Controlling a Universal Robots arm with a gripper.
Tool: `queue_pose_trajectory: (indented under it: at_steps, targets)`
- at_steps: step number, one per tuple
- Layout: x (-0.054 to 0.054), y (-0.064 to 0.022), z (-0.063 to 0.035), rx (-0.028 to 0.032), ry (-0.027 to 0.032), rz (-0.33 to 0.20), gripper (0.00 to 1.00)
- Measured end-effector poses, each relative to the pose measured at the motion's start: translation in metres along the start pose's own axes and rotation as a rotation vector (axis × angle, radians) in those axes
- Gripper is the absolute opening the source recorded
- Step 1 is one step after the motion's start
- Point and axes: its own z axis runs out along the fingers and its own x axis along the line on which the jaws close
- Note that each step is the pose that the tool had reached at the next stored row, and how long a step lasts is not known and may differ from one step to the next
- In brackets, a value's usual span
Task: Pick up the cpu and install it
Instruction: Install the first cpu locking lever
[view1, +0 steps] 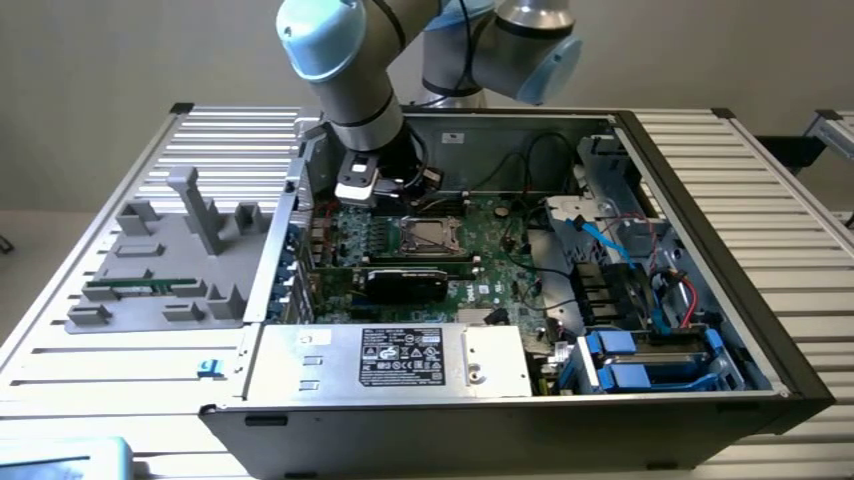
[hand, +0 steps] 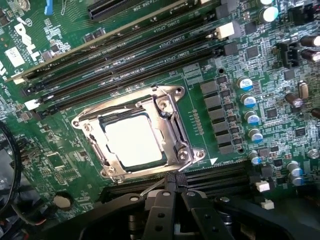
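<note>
The cpu lies in the motherboard socket; the tool, pressed together, hovers at its edge.

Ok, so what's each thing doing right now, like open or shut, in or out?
gripper: shut, tips right by the socket frame's edge.
cpu: lying flat in its socket.
socket frame: down flat around the cpu.
memory slots: one filled, the others empty.
computer case: open, insides showing.

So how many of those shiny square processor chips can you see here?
1. The cpu sits inside the metal socket frame on the green motherboard, close to the tips of the shut gripper. Another could lie hidden behind the arm.
</note>
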Motion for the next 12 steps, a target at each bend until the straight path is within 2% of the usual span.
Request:
queue_pose_trajectory:
  at_steps: [6,12]
  targets:
    - [-0.0067,-0.0014,-0.0006,0.0001,-0.0001,0.000,0.11]
    - [-0.0076,-0.0022,-0.0004,-0.0004,0.0006,0.002,0.11]
